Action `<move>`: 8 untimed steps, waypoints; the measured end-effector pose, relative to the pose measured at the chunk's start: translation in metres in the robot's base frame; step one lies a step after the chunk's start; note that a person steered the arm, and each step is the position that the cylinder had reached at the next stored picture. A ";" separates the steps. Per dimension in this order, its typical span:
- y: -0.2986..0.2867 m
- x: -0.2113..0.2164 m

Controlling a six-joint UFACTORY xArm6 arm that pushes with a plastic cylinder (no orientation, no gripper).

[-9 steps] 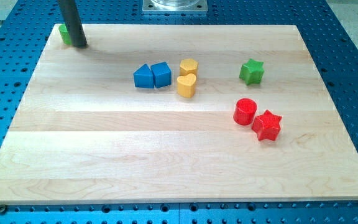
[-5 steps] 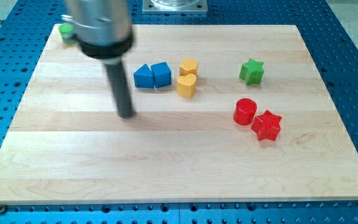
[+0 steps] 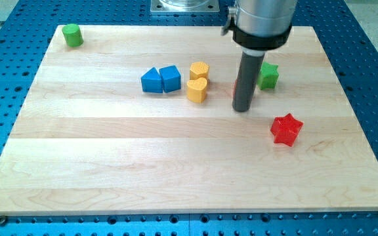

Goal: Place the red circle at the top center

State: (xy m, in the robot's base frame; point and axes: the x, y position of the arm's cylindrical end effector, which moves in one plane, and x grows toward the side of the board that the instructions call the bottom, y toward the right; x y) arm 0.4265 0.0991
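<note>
My tip (image 3: pixel 242 109) sits on the board (image 3: pixel 110 151) right of centre, no jaws on it, grasping nothing. The red circle (image 3: pixel 235 86) is almost fully hidden behind the rod, only a red sliver showing at its left edge. Green star (image 3: pixel 268 76) just right of the rod, red star (image 3: pixel 286 129) below-right, yellow blocks (image 3: pixel 198 81) and blue blocks (image 3: pixel 161 79) left, green cylinder (image 3: pixel 73 35) top-left corner.

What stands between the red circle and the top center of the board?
The red circle is almost hidden behind the rod, just above my tip. The yellow blocks lie to its left, the green star to its right; nothing visible stands on the way up to the top center.
</note>
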 end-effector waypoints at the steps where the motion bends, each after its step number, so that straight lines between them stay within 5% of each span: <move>1: 0.019 0.026; 3: -0.021 -0.045; 5: 0.027 -0.020; 7: -0.031 -0.149; 8: -0.034 -0.158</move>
State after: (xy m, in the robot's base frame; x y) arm 0.2684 0.0651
